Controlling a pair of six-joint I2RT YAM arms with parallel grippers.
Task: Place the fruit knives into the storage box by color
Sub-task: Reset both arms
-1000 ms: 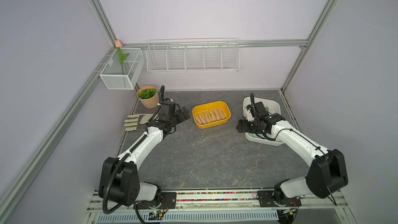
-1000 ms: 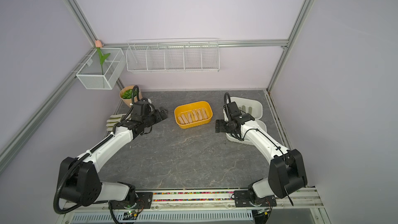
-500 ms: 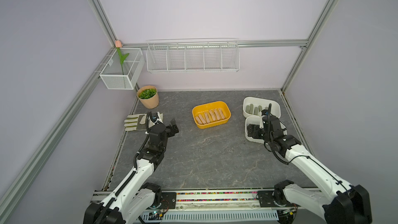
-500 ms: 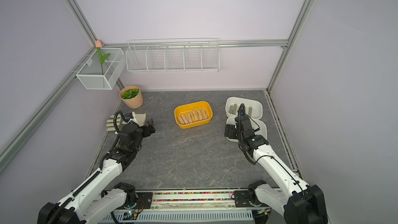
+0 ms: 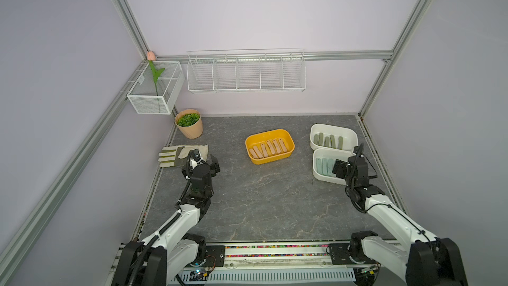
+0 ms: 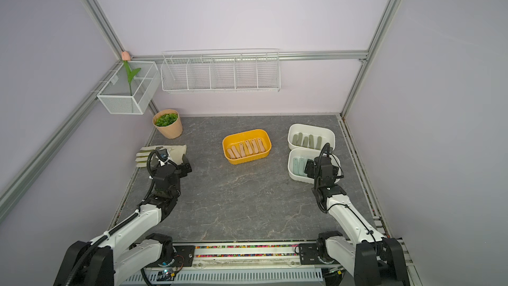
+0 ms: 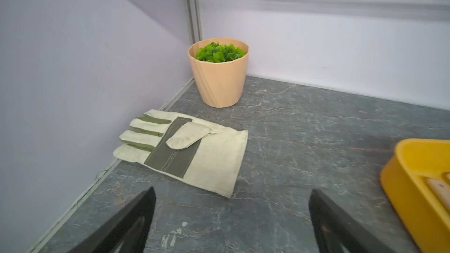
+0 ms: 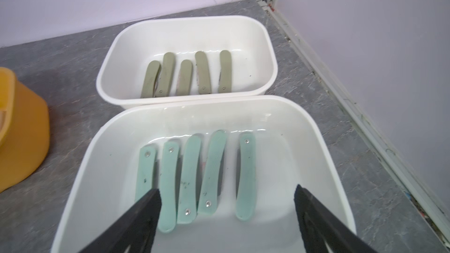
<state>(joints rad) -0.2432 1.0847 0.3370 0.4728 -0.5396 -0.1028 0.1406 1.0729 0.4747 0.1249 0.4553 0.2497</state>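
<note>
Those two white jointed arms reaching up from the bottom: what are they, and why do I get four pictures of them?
They are two robot arms, each ending in a black two-fingered pincer. Two pictures look down from overhead; two come from a camera on each wrist. The left pincer is open and empty, near a beige-and-olive work glove and a peach pot of green leaves on the grey stone-look table. The right pincer, also open and empty, hangs over a white plastic tub of pale mint plastic fruit knives. A second white tub behind holds olive-green ones; a yellow oval tub mid-table holds peach-pink ones.
</note>
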